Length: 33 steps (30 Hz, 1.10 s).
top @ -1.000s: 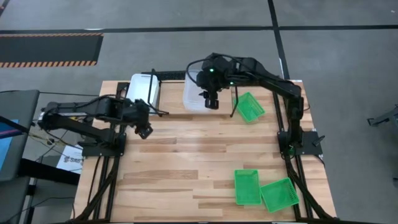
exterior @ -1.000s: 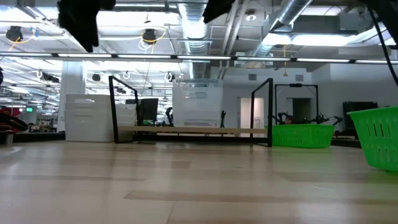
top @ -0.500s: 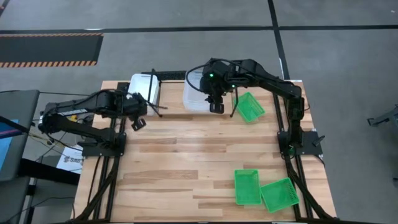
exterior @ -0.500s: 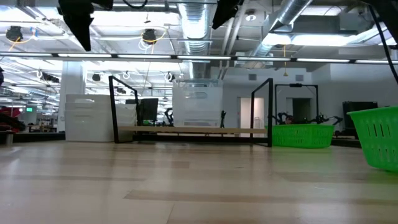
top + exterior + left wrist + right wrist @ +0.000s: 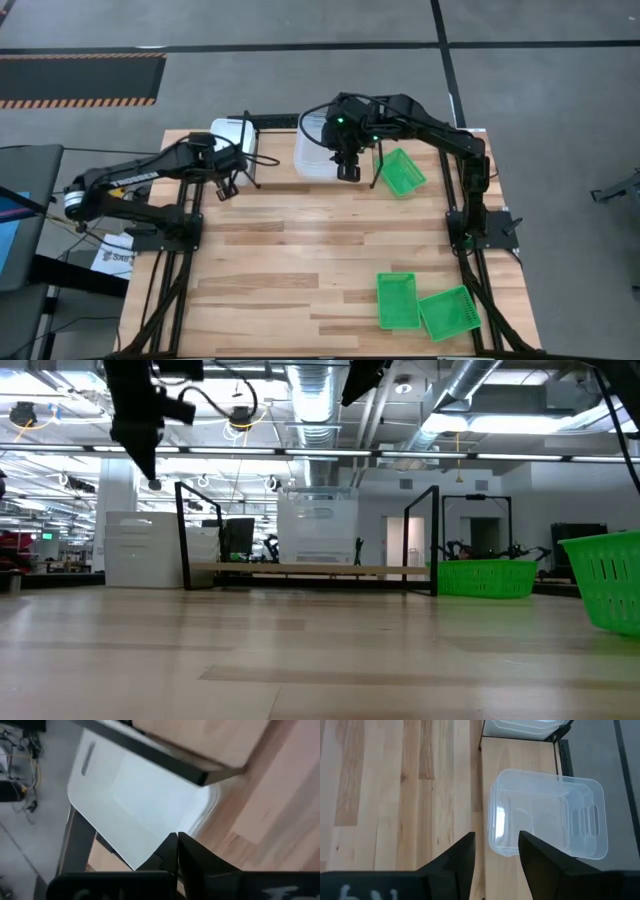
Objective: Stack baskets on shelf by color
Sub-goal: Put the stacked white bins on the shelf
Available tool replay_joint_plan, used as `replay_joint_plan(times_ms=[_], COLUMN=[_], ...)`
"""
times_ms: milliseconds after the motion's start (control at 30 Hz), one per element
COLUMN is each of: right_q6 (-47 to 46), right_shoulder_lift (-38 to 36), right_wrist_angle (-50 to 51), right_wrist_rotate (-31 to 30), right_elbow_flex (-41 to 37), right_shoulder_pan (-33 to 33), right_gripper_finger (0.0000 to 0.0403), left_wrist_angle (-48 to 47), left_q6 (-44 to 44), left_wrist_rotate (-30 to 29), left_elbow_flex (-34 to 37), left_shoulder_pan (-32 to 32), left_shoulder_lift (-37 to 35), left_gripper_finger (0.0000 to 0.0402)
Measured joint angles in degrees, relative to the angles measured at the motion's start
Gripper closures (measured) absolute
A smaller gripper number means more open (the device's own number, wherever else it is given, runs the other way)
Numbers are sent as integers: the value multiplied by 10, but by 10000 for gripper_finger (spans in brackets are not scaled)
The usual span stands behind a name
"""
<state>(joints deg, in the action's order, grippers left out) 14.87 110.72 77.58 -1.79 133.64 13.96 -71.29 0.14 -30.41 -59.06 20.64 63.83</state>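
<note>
Fingers of left gripper pressed together, nothing between them; white basket lies just past the tips, at the shelf end. Right gripper fingers apart w/ a clear gap, holding nothing; clear basket sits on the shelf board right ahead of the tips, not touching. Green baskets: one beside the shelf near right arm, two side by side at table's near edge.
</note>
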Motion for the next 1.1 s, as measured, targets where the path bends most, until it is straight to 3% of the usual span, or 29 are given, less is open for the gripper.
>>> replay_joint_plan(times_ms=[333,667,967,1100], right_q6=[-12,-29,-29,-30], right_shoulder_lift=[0,0,0,0], right_wrist_angle=[0,0,-5,-7], right_wrist_rotate=[1,3,4,3], right_elbow_flex=[0,0,1,1], right_shoulder_pan=[0,-2,-9,-13], right_gripper_finger=[234,242,243,243], left_wrist_angle=[60,5,-118,-151], left_q6=[72,112,37,-14], left_wrist_rotate=[-3,129,249,340], left_elbow_flex=[60,79,70,70], left_shoulder_pan=[82,105,98,81], left_shoulder_lift=[24,25,25,25], left_gripper_finger=[401,401,401,401])
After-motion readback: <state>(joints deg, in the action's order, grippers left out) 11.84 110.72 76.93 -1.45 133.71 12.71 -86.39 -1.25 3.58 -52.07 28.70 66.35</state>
